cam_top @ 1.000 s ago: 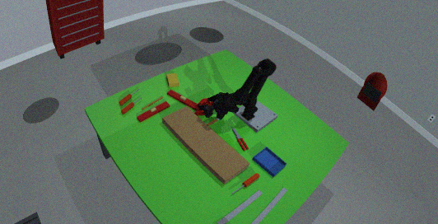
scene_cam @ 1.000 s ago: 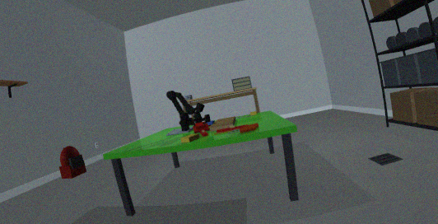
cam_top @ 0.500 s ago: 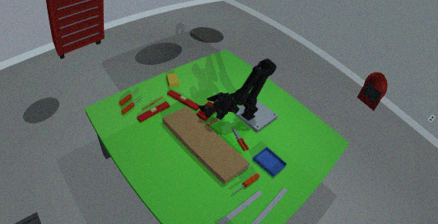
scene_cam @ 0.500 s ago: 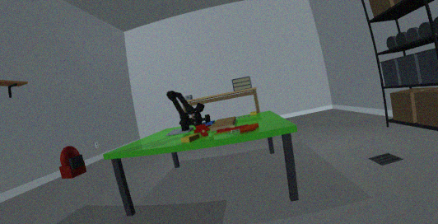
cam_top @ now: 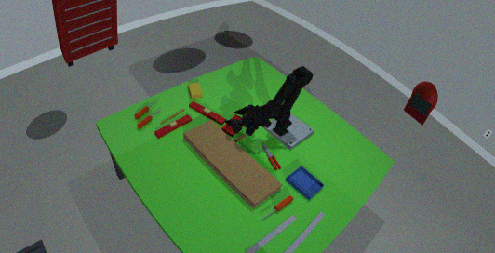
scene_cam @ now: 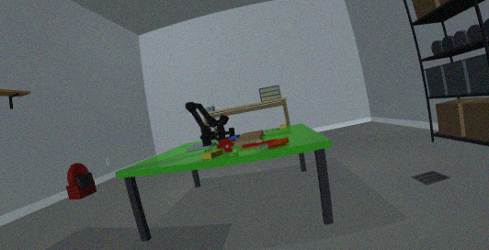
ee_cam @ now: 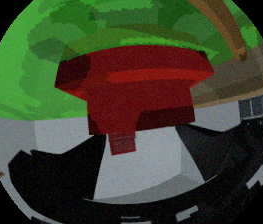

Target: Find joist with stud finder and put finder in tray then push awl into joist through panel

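Note:
The red stud finder is on the near side of the gripper's fingertips, beside one end of the panel, and fills the middle of the wrist view. My gripper is open, its fingers spread around the stud finder's narrower end with nothing held. The brown floor panel lies on the table. The blue tray lies beyond the panel's other end. Orange-handled tools with thin shafts lie near the tray and at the far left; which one is the awl I cannot tell.
Red bars, a thin brown stick and a yellow block lie beyond the panel. Red-handled pliers lie between panel and tray. Two grey strips lie near the front edge.

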